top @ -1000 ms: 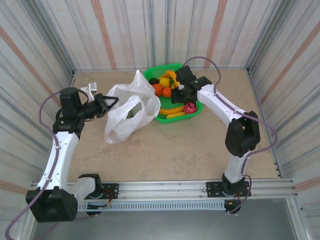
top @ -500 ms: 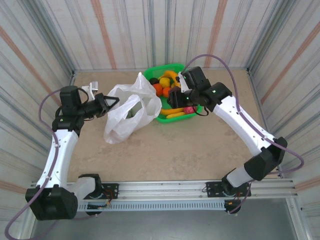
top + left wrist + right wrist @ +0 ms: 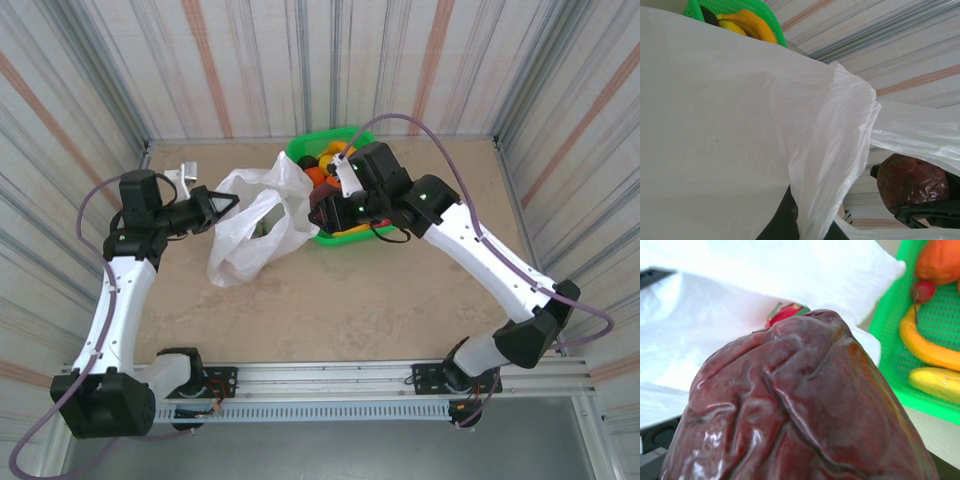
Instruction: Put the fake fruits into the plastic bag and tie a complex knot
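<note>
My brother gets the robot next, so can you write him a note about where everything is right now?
Left hand: shut on the plastic bag, holding its edge up.
Right hand: shut on a dark red wrinkled fruit, at the bag's mouth.
Green basket: holds bananas, an orange fruit and other pieces.
Done: one fruit picked up; a red piece shows among the bag's folds.
Left: drop this fruit in, move the rest over, tie the knot.
</note>
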Robot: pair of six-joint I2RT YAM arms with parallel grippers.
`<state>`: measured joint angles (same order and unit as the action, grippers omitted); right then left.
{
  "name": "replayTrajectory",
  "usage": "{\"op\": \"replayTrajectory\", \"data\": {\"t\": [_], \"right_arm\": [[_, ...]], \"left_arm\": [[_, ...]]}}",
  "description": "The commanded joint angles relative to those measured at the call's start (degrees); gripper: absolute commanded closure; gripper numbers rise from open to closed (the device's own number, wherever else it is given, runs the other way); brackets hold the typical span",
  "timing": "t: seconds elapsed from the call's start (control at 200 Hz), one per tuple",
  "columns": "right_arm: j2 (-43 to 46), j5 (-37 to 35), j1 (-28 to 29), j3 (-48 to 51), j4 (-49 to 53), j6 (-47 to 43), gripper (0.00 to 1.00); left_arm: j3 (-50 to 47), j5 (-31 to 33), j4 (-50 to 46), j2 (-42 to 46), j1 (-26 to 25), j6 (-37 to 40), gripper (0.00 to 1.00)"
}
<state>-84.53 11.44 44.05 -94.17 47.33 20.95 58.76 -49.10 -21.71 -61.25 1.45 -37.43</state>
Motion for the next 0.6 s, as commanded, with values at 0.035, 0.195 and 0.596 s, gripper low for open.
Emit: {"op": "replayTrajectory", "data": {"t": [0.035,0.195,0.596], "right_arm": [[-3.23,2.64,1.45,-4.49,-2.24,0.43,0.46],[-6.25,3.43,2.52,-6.82,-3.13,-0.2,0.46],[-15.34,6.34,4.18,-15.9,-4.04,-0.82,0.46]], "left_arm": [[1.44,-2.56,-0.13,-0.08,0.31,1.79,1.0],[1.22,-3.63,0.27,-0.18,0.3,2.75,1.0],[0.49,-5.2,0.66,-0.24,0.35,3.51,1.0]]}}
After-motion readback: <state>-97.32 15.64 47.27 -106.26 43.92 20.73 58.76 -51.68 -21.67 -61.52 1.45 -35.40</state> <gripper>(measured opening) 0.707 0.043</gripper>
